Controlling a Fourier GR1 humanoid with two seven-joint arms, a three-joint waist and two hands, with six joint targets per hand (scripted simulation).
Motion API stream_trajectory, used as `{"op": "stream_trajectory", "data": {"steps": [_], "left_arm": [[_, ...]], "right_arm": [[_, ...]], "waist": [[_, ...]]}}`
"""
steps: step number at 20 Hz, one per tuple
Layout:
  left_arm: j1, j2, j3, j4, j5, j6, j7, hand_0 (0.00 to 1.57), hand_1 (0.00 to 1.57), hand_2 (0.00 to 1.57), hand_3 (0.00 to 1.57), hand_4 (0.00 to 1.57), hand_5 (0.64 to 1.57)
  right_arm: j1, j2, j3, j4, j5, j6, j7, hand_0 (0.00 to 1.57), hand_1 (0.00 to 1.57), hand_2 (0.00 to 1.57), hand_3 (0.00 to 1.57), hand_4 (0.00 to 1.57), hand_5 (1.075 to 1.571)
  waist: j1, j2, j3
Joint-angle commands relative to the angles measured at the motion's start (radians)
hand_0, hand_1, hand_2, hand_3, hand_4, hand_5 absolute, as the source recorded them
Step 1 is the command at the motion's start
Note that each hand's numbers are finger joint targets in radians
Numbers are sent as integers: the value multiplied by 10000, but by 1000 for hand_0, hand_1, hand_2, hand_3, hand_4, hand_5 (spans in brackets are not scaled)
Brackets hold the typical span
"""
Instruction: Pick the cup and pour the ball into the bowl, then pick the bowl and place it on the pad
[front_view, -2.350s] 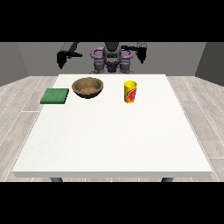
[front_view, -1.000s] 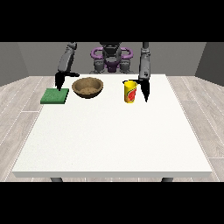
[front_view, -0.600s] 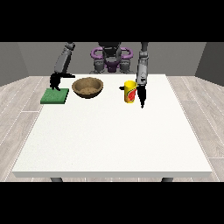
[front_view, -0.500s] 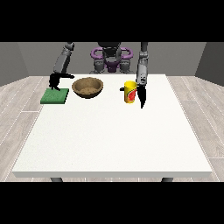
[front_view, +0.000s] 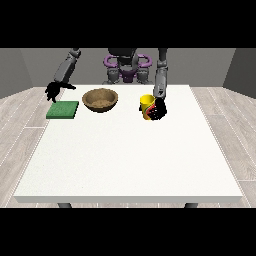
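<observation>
While grey plank flooring surrounds it, the white table (front_view: 130, 165) lies bare across its near half. Along the far edge sit a green pad (front_view: 63, 110), a brown bowl (front_view: 100, 99) and a yellow cup (front_view: 146, 106), upright. The hand at the view's right (front_view: 159, 109) curls its fingers around the cup. The hand at the view's left (front_view: 53, 90) hovers above the pad's far-left corner; its fingers are spread.

Both arms outstretched, hands lowered.
</observation>
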Motion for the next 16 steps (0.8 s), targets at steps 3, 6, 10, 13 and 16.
{"op": "stream_trajectory", "data": {"steps": [3, 6, 10, 13, 16], "left_arm": [[-447, 296, -1130, 342, -2116, 2149, 1990, 1389, 1389, 1571, 1571, 1225, 1532], [-752, 919, -1830, 776, -3472, 2640, 3326, 1396, 1396, 1571, 1571, 1245, 1532], [-961, 950, -2989, 1408, -5380, 3169, 5239, 1429, 1429, 1571, 1571, 1212, 1557], [-718, 887, -3923, 1979, -7054, 3638, 6024, 1437, 1437, 1571, 1571, 1200, 1565], [-1360, 750, -4587, 2478, -8480, 3446, 7432, 1425, 1425, 1571, 1571, 1165, 1570]], "right_arm": [[-393, 257, 440, 922, 246, 183, 369, 0, 0, 272, 0, 237, 1553], [-885, 450, 444, 1241, 108, 20, 897, 0, 0, 231, 174, 268, 1552], [-988, 541, 636, 1769, 293, -90, 1546, 0, 0, 252, 0, 318, 1553], [-1047, 630, 572, 2125, 339, -309, 1609, 0, 0, 192, 242, 326, 1548], [-1176, 346, 316, 2553, 197, -81, 1511, 0, 0, 201, 146, 339, 1551]], "waist": [[-578, -1001, -170], [-495, -1586, -168], [-401, -2881, -166], [-125, -3323, -162], [57, -3521, -174]]}}
